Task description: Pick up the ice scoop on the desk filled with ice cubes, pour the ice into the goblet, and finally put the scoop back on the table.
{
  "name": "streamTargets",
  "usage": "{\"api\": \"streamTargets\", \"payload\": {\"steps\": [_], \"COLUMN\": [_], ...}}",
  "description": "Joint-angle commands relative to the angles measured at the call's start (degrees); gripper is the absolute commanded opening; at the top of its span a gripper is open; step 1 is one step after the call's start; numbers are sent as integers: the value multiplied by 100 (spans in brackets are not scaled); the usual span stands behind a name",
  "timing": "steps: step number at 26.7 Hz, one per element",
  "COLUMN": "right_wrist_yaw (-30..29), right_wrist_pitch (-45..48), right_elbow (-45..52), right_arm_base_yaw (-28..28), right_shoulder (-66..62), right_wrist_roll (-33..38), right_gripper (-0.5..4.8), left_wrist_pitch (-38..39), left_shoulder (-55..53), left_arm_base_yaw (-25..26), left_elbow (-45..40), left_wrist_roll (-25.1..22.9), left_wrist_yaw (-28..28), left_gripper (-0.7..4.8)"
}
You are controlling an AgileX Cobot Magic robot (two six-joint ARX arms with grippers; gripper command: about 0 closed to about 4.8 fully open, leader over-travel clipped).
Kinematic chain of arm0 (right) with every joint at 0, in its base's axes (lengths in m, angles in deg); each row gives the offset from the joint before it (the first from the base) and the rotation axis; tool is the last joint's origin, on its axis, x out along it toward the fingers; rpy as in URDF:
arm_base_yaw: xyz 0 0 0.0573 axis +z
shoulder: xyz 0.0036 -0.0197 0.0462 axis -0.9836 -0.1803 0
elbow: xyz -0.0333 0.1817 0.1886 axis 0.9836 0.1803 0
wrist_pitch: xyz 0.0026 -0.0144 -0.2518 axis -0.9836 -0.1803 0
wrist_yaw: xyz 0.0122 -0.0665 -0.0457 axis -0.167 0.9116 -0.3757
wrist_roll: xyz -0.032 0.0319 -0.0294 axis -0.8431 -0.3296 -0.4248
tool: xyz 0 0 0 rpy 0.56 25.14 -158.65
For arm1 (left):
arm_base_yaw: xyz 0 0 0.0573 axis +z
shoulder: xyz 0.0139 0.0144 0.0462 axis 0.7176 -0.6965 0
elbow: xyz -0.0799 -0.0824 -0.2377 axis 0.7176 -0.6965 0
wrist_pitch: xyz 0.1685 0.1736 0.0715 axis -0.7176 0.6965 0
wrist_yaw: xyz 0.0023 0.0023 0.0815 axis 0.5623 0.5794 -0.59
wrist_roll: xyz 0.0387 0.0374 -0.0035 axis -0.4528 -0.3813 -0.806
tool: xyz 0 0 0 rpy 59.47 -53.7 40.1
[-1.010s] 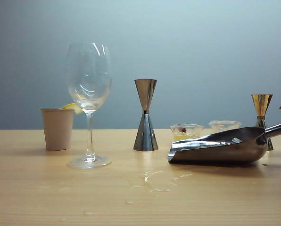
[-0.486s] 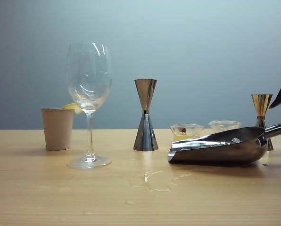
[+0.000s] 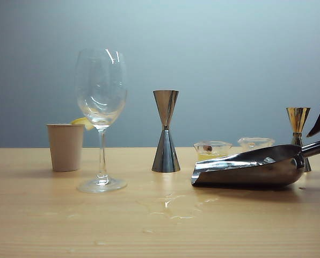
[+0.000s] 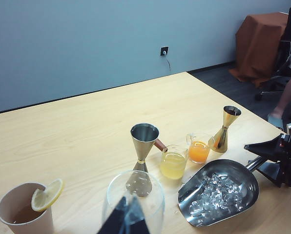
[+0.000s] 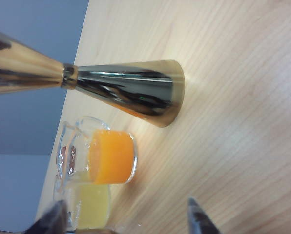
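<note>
- I'm seeing the right gripper sitting with jaws spread, gripping nothing, by the ice scoop handle.
- Left gripper: jaws' state I cannot tell.
- Scoop lying on the wet bench, at three o'clock from the goblet; grey wall behind.

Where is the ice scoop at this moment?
In the exterior view the ice scoop lies on the table at the right, in front of the two beakers, with the gold jigger behind its handle.
</note>
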Motion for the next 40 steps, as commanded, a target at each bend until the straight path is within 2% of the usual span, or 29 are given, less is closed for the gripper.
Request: {"api": "streamTargets", "payload": {"steps": [1,9,13,17,20,27,30,35,40], "right_wrist_yaw": [-136,-133,-131,-116,-94,-70,13,35,35], "right_wrist_pitch": [214,245,243,243,243,225,223,223,223], "right_elbow": [-24,-24,-24,-24,-24,-24,-24,-24,-24], "right_arm_base_yaw": [4,4,4,4,4,4,4,2,2], "right_shoulder": [15,-9,-9,-9,-9,-9,-11,-11,-11], "right_wrist_roll": [-50,-50,-50,-50,-50,-50,-50,-50,-50], "right_gripper": [309,259,200,195,156,143,106,79,79], "left_wrist_pitch": [-63,-61,-61,-44,11,28,28,31,37], "left_shoulder": [9,7,7,7,7,7,7,7,7], "left_arm_base_yaw": [-9,-9,-9,-9,-9,-9,-9,-9,-9], "left_elbow": [26,26,26,26,26,26,26,26,26], "left_wrist_roll": [-31,-48,-48,-48,-48,-48,-48,-48,-48], "left_wrist_yaw": [24,24,24,24,24,24,24,28,46], "left_gripper": [-6,-6,-6,-6,-6,-6,-6,-6,-6]}}
